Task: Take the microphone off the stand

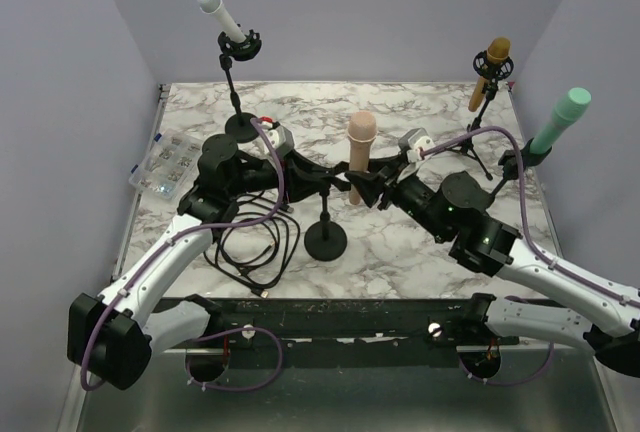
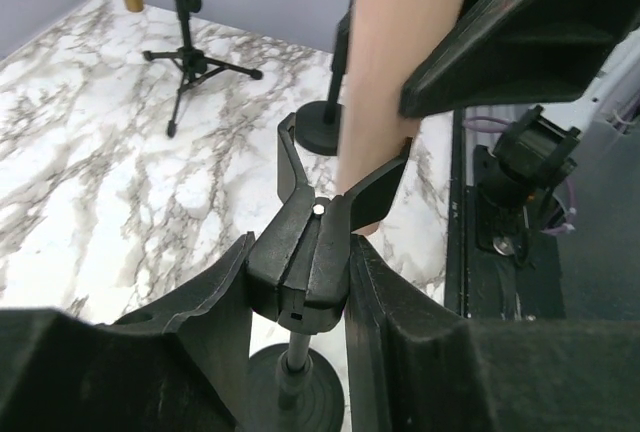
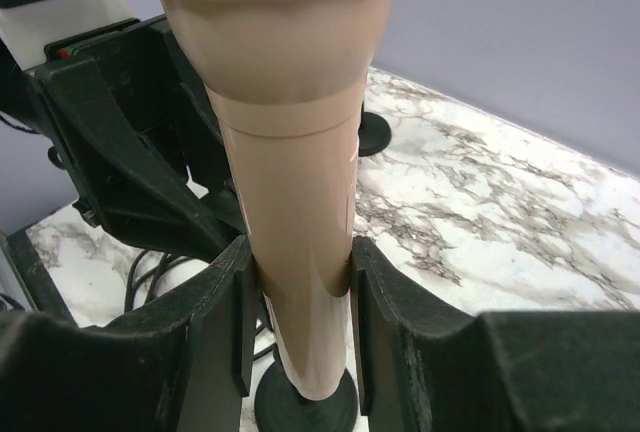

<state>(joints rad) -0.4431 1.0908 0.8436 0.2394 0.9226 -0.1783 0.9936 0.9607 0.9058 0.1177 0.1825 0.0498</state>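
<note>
The peach microphone (image 1: 360,147) stands near upright in the middle of the overhead frame. Its lower end hangs free below the black clip (image 2: 305,252) of the stand (image 1: 325,240), whose round base rests on the marbled desk (image 1: 430,252).

The right claw (image 3: 300,322) is closed on the microphone's body, one finger pressed flat against each side below the head (its wrist view shows no gap). The left claw (image 2: 300,302) is shut on the clip's base just left of the microphone, bracing the stand.

Both grips look set, so the step in hand is the separation itself. As I judge it, the next move calls for the right claw to draw the microphone sideways to the right, out of the clip's open mouth, while the left pins the stand. Without that hold, a sideways pull could tip the base.

A white microphone (image 1: 220,14) at upper left, a brown one (image 1: 488,72) at upper right and a green one (image 1: 560,120) at the right edge stand well apart.
</note>
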